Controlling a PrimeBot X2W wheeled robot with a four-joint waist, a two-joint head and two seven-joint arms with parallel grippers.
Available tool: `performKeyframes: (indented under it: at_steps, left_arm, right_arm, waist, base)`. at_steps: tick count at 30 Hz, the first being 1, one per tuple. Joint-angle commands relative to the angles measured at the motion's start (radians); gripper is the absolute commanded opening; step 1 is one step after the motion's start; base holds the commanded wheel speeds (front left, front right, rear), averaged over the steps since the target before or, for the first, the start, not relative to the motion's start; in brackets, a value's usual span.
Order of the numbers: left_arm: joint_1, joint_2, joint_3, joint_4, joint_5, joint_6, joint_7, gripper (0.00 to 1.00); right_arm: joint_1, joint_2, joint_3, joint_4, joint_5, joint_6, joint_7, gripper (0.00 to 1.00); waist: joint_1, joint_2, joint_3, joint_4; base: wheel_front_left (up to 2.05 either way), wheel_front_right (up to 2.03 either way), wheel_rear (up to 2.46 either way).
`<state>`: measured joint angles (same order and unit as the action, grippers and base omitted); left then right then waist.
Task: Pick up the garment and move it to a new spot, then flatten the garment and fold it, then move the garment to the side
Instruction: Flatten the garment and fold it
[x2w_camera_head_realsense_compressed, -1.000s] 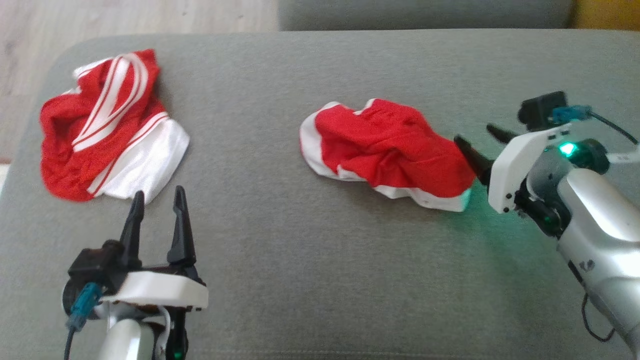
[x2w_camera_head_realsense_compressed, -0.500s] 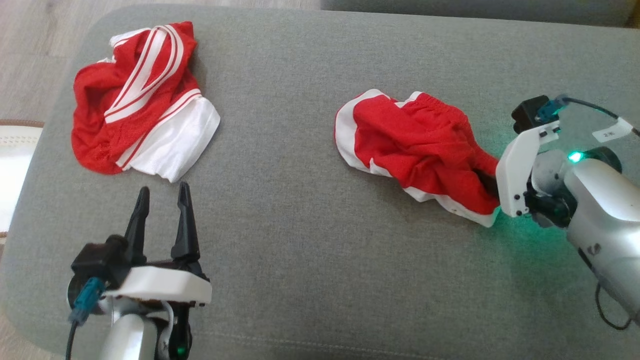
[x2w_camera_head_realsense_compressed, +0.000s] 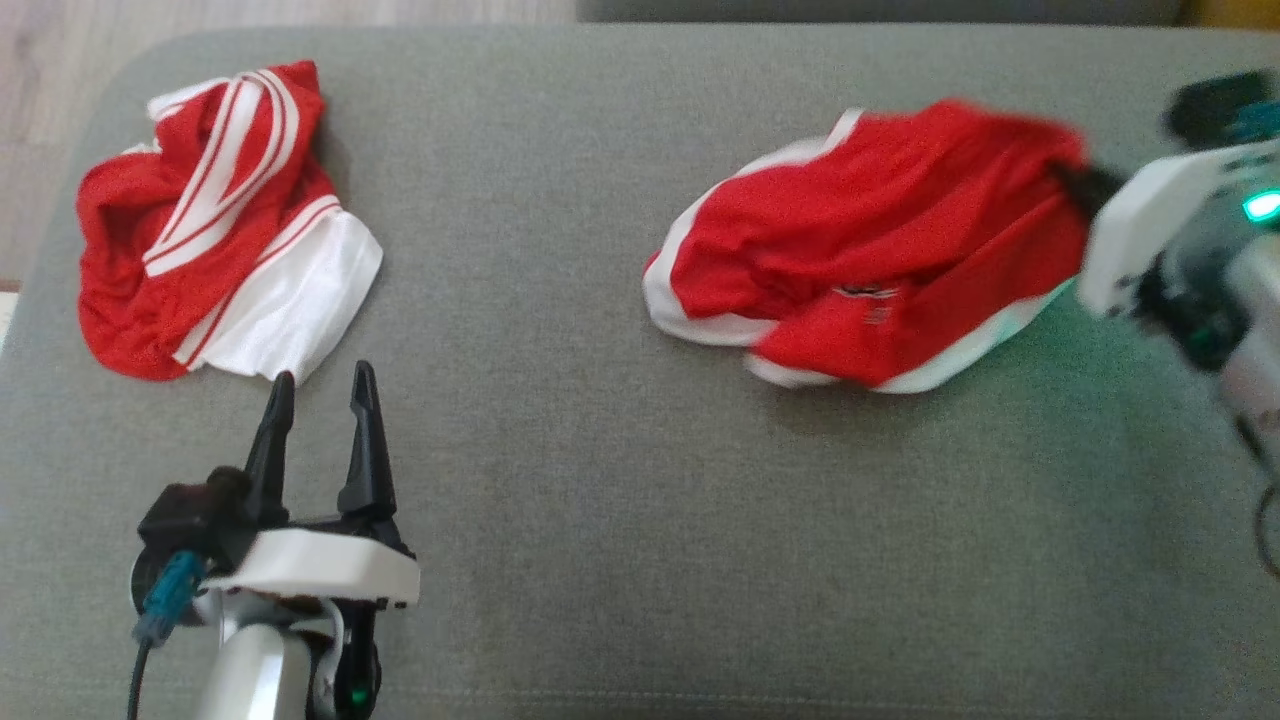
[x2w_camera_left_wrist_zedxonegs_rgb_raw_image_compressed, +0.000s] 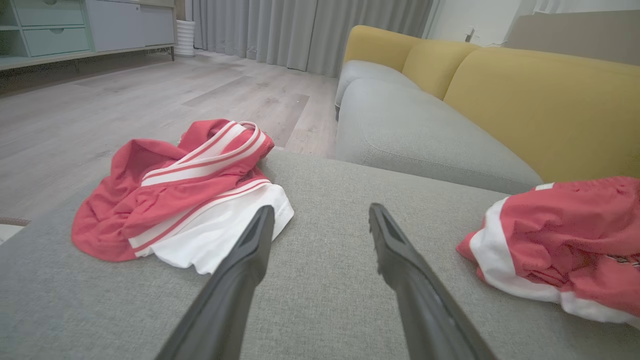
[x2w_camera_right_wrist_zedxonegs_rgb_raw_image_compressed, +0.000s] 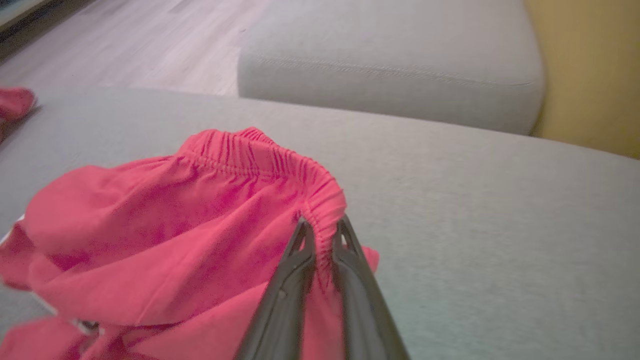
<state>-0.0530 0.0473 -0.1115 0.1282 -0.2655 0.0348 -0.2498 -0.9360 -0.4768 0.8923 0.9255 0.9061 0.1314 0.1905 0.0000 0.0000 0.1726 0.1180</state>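
Right gripper blurred, cropped at edge — pinching garment

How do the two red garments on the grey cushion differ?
The striped garment lies free in a crumpled heap; the plain garment is pinched at its gathered waistband by the right gripper. The striped garment shows white bands across its red; the plain garment shows white mainly along its edges. Both are red and white.

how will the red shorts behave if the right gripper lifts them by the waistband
Probably floppy: the red shorts lie crumpled in soft folds, so they should drape below the right gripper. Likely light: thin fabric. The gathered waistband pinched there may stretch before the rest follows.
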Motion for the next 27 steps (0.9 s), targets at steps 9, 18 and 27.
performKeyframes:
  at_steps: [9, 18, 27]
  left_arm:
    - [-0.101, 0.003, 0.011, -0.045, 0.022, 0.001, -0.012, 1.0]
    - [-0.122, 0.003, 0.012, -0.026, 0.027, 0.001, -0.012, 1.0]
    - [-0.08, 0.003, 0.041, -0.006, 0.026, -0.013, -0.012, 1.0]
  right_arm:
    - [-0.134, -0.072, -0.121, 0.262, 0.03, -0.001, -0.12, 0.0]
    - [-0.118, -0.026, -0.141, 0.318, 0.054, -0.001, -0.173, 1.0]
    - [-0.072, 0.061, -0.12, 0.26, 0.008, -0.001, -0.414, 1.0]
  waist:
    - [0.0, 0.0, 0.132, 0.007]
    - [0.0, 0.0, 0.105, -0.013]
    - [0.0, 0.0, -0.041, -0.097]
  base:
    - [0.0, 0.0, 0.0]
    - [0.0, 0.0, 0.0]
    - [0.0, 0.0, 0.0]
